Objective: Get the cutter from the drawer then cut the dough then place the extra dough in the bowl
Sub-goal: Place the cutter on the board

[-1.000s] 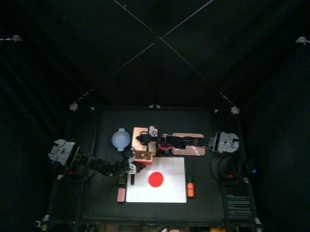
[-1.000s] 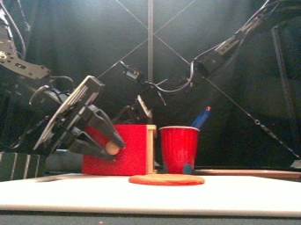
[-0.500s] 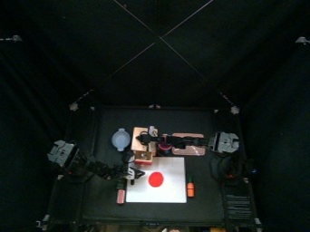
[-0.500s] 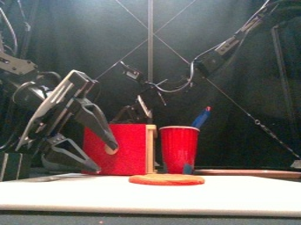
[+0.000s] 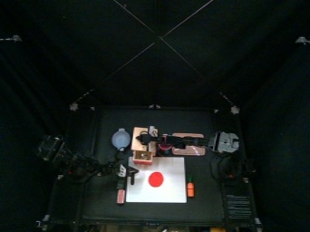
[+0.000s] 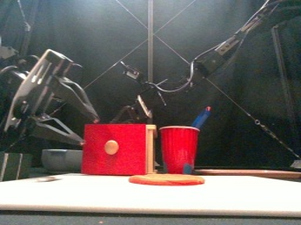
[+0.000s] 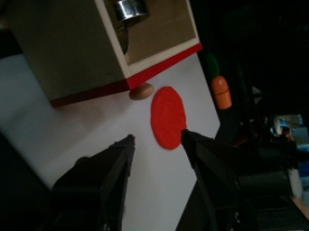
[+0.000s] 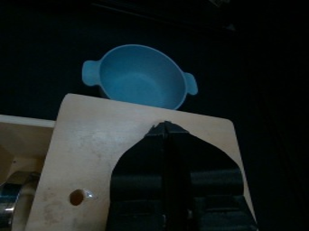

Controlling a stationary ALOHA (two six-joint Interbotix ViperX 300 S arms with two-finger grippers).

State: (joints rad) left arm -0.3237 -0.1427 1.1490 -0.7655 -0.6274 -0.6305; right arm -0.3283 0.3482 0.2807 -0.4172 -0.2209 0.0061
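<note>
The left arm comes in from the left and holds the left gripper (image 7: pixel 157 140) up off the table, to the left of the wooden box (image 6: pixel 150 145). The gripper is tilted, its fingers (image 6: pixel 84 107) slanting down toward the box and the white board (image 6: pixel 70 198). They are spread wide with nothing between them, and they touch nothing.

The right arm reaches down from the upper right, over the red cup (image 6: pixel 179 149), to the back of the box. The right gripper (image 8: pixel 161 131) has its tips drawn together into one dark point over the pale top of the box, with the blue-grey bowl (image 8: pixel 139 77) just beyond. It holds nothing that shows.

A round metal piece (image 7: pixel 129 9) in the open drawer of the box, seen in the left wrist view, is probably the cutter. Only part of it shows, so which way it points cannot be told.

The box stands with its red drawer front (image 6: pixel 118 149) facing the front edge of the table, and the cup is just beside it on the right. A blue knife (image 6: pixel 203 115) sticks out of the cup, leaning right. The dough (image 6: pixel 166 179), a flat red disc, lies on the board in front of the box and cup, apart from both. A toy carrot (image 7: pixel 221 90) lies near the board's right edge, its length running along that edge. The bowl sits on the table to the left of the box.
</note>
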